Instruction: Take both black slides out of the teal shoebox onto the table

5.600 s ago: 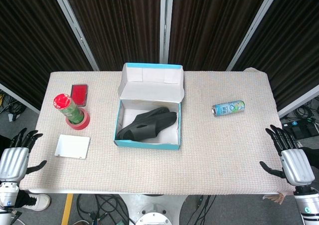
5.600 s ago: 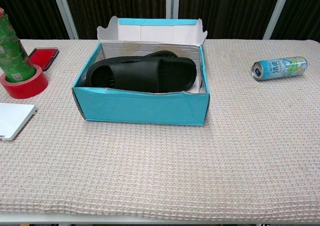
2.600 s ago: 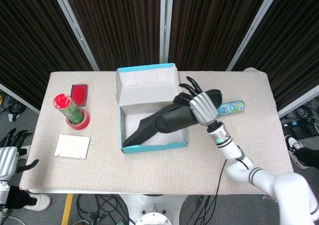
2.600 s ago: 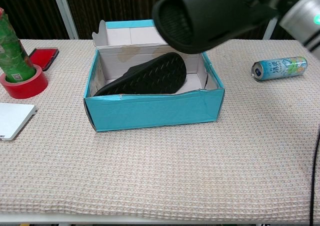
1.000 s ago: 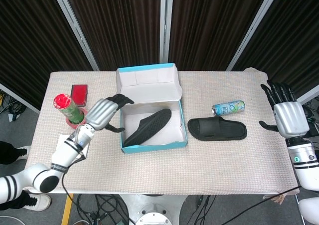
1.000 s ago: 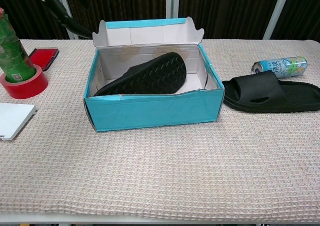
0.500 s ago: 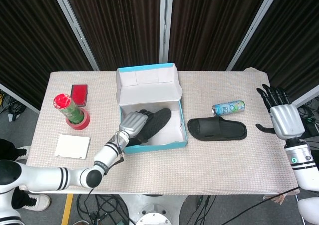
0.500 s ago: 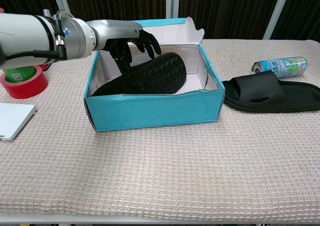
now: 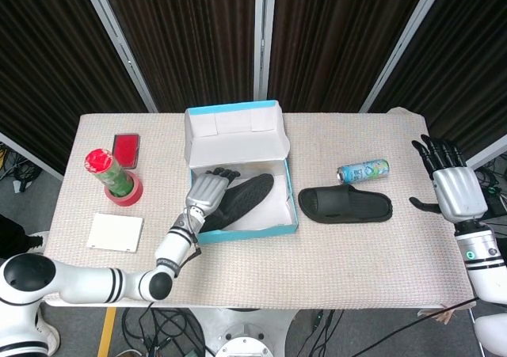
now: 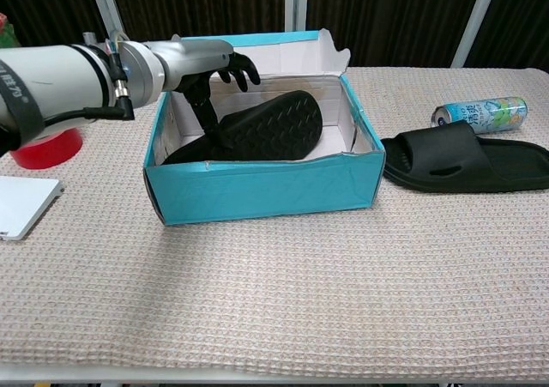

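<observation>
Left robot hand (image 10: 202,65) curls over slide (image 10: 257,130) inside shoebox (image 10: 266,185).

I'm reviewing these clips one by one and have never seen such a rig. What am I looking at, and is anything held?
A two-armed robot with fingered hands works at a table. One picture looks down from its head, the other forward from its chest. The left robot hand reaches into the teal shoebox, its fingers over a black slide lying sole-up inside; whether it grips yet is unclear. The other slide already lies on the table right of the box, near a can. The right robot hand hovers open at the table's edge, holding nothing. A red tape roll sits at left.
</observation>
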Robot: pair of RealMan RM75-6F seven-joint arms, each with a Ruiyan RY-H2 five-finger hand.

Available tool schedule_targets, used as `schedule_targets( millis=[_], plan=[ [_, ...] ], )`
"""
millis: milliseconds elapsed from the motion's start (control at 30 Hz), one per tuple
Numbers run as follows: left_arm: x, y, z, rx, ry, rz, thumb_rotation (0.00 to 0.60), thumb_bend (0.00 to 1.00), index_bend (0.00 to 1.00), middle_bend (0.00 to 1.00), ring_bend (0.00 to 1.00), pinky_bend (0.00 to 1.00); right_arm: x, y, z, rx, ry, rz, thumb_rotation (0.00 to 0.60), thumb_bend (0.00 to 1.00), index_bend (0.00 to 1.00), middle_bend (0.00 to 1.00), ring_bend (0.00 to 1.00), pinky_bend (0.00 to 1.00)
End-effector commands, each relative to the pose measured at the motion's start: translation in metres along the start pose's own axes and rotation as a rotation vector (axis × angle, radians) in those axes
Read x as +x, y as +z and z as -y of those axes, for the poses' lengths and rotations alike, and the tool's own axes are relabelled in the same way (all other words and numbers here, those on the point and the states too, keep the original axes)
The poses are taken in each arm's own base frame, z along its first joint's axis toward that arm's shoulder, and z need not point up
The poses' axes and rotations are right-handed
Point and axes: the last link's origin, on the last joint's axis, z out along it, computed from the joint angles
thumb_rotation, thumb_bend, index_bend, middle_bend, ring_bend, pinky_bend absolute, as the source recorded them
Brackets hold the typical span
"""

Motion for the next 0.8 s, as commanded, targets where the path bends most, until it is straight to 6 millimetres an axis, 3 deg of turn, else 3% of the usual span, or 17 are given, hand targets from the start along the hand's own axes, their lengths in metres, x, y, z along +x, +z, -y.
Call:
schedule_targets(
  millis=[33, 267, 367, 533, 667, 800],
  plan=[
    [-0.004, 0.0, 0.002, 0.005, 0.034, 0.021, 0.6, 0.05, 0.16, 0.16, 0.14, 0.27, 0.0, 0.0, 0.0, -0.002, 0.011, -0.003, 0.6, 0.0, 0.0, 0.0, 0.0, 0.0],
    [-0.02, 0.009, 0.001, 0.026, 0.055, 0.069, 0.6, 0.05, 0.18, 0.16, 0.14, 0.28, 0.0, -0.002, -0.005, -0.015, 0.021, -0.002, 0.6, 0.0, 0.0, 0.0, 0.0, 0.0],
    [-0.024, 0.011, -0.001, 0.017, 0.073, 0.077, 0.6, 0.07, 0.25, 0.2, 0.17, 0.39, 0.001, -0.003, -0.006, -0.019, 0.025, -0.01, 0.6, 0.0, 0.0, 0.0, 0.0, 0.0],
    [-0.029, 0.015, -0.002, -0.023, 0.059, 0.055, 0.6, 0.22, 0.47, 0.5, 0.48, 0.69, 0.002, -0.003, -0.008, -0.022, 0.033, -0.023, 0.6, 0.0, 0.0, 0.0, 0.0, 0.0],
    [-0.028, 0.015, 0.0, -0.072, 0.081, 0.034, 0.6, 0.36, 0.56, 0.61, 0.6, 0.81, 0.004, -0.004, -0.009, -0.029, 0.039, -0.036, 0.6, 0.0, 0.0, 0.0, 0.0, 0.0],
    [-0.023, 0.012, 0.004, -0.119, 0.065, -0.018, 0.6, 0.44, 0.62, 0.68, 0.68, 0.87, 0.006, -0.005, -0.009, -0.032, 0.045, -0.047, 0.6, 0.0, 0.0, 0.0, 0.0, 0.0]
  ],
)
